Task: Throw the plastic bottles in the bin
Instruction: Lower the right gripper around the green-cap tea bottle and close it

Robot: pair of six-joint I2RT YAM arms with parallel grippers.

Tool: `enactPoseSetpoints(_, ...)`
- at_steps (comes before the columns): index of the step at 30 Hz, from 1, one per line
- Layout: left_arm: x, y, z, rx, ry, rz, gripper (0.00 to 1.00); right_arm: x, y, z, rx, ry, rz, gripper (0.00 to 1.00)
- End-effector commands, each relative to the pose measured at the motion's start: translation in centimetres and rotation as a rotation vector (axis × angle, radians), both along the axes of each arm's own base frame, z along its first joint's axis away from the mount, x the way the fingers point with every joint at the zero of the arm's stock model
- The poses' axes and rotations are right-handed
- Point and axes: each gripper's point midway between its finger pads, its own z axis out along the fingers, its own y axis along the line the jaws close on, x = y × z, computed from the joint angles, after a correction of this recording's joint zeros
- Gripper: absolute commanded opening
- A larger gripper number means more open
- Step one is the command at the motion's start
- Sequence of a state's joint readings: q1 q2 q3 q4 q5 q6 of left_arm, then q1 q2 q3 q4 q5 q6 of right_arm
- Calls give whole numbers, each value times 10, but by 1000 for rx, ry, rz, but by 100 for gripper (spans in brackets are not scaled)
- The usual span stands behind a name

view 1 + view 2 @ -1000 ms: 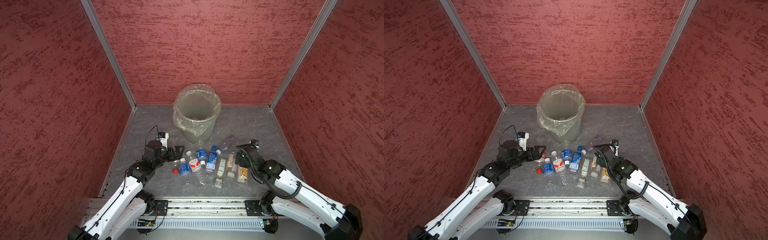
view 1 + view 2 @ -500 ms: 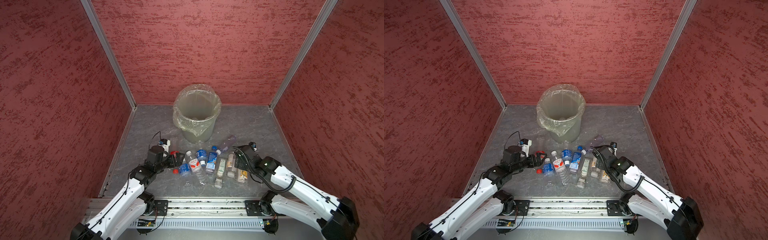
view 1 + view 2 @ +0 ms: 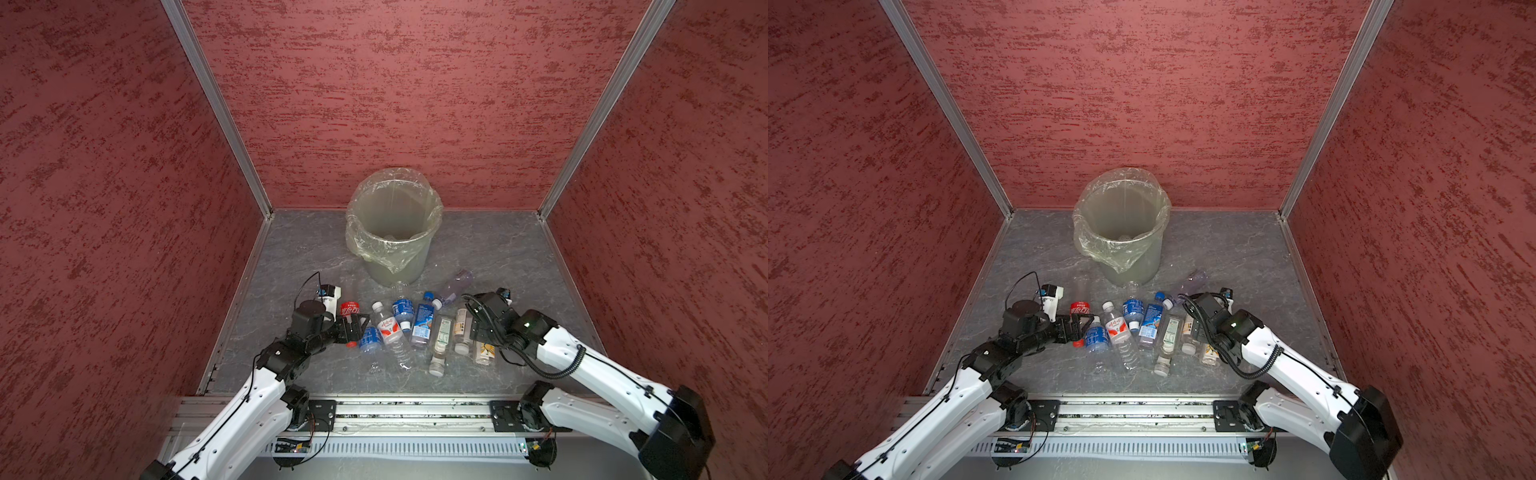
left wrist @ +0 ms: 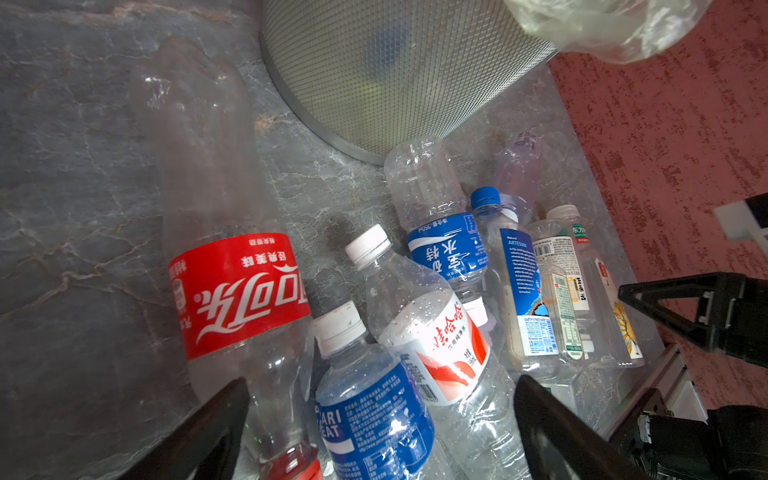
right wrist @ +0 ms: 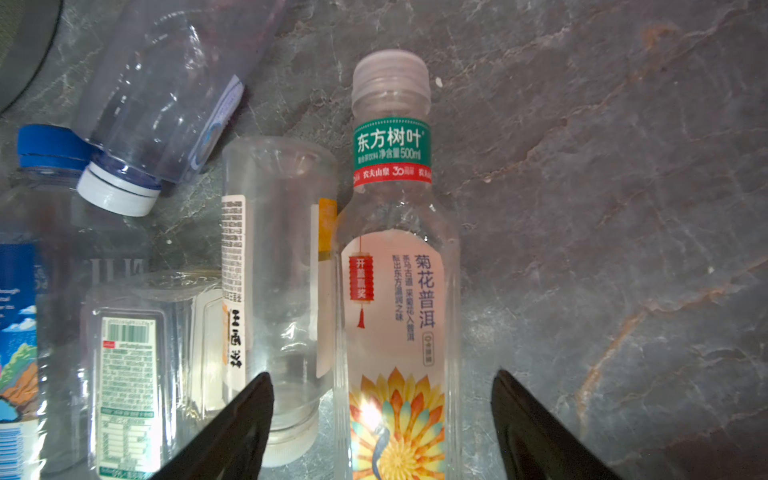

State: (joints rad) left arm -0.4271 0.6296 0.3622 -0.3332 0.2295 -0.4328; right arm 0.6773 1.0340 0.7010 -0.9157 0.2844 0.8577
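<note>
Plastic bottles (image 3: 388, 328), clear with coloured labels, nine lying on the grey table (image 3: 299, 249). The right jaws stand apart astride the flower-label bottle (image 5: 395, 332), not touching it. The left jaws stand wide apart around the blue-label bottle (image 4: 374, 411), with the red-label bottle (image 4: 241, 295) crowding beside it. One bag-lined bin (image 3: 395, 266) stands beyond.

In the right wrist view the clear square tea bottle with a yellow flower label (image 5: 395, 316) runs off the picture's edge past its flower, the blue-capped clear bottle with a blue label (image 5: 25, 266) is half cut off, and in both top views the pale shape inside the round grey-green bag-lined bin (image 3: 409, 266) is too dim to name.
</note>
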Motion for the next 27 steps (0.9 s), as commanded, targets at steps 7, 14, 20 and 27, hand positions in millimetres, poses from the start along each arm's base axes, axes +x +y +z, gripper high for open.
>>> enactPoseSetpoints(7,-3,-4,6,-21,-46,-30,100,-4,-1,-7,-6,41,-27,85)
enactPoseSetpoints(14,-2,-3,6,-19,-50,-24,100,-4,-1,-14,-18,73,-28,84)
enactPoseSetpoints(20,-1,-3,5,-16,-47,-20,100,-2,-1,-22,12,90,-40,80)
enactPoseSetpoints(27,-1,-2,4,-14,-45,-17,100,-1,0,-23,30,94,-35,77)
